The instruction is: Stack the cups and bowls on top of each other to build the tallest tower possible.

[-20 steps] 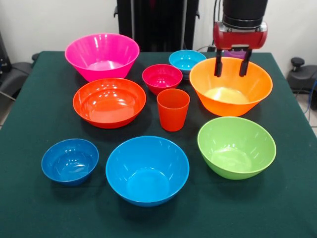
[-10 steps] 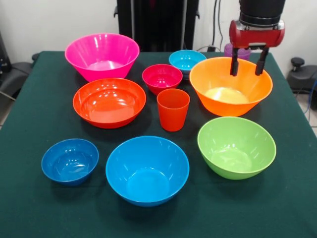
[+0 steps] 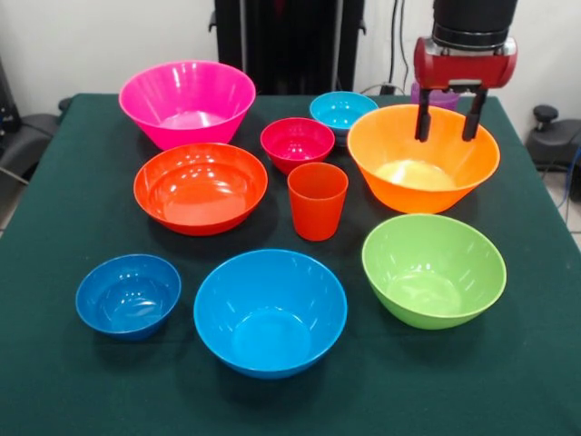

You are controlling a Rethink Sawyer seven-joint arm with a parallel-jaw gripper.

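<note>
Most pieces stand apart on the green table; the cyan bowl is stacked on a dark blue one. My gripper (image 3: pixel 447 124) hangs open and empty over the far rim of the large orange bowl (image 3: pixel 423 159). The purple cup (image 3: pixel 434 96) shows partly behind the gripper. The orange-red cup (image 3: pixel 317 200) stands upright at the centre. Around it are the pink bowl (image 3: pixel 187 102), the red-orange bowl (image 3: pixel 200 187), the magenta-red bowl (image 3: pixel 297 143), the cyan bowl (image 3: pixel 343 111), the lime green bowl (image 3: pixel 433 269), the sky-blue bowl (image 3: pixel 270 311) and the dark blue bowl (image 3: pixel 128 294).
The green tablecloth (image 3: pixel 54 227) covers the table. The robot's black pedestal (image 3: pixel 289 41) stands at the far side. Black chair parts show at the left edge (image 3: pixel 20 136) and right edge (image 3: pixel 549 136).
The gripper moved right along the orange bowl's far rim, rose a little, then shifted slightly back left and down. It stayed open. No bowl or cup moved.
</note>
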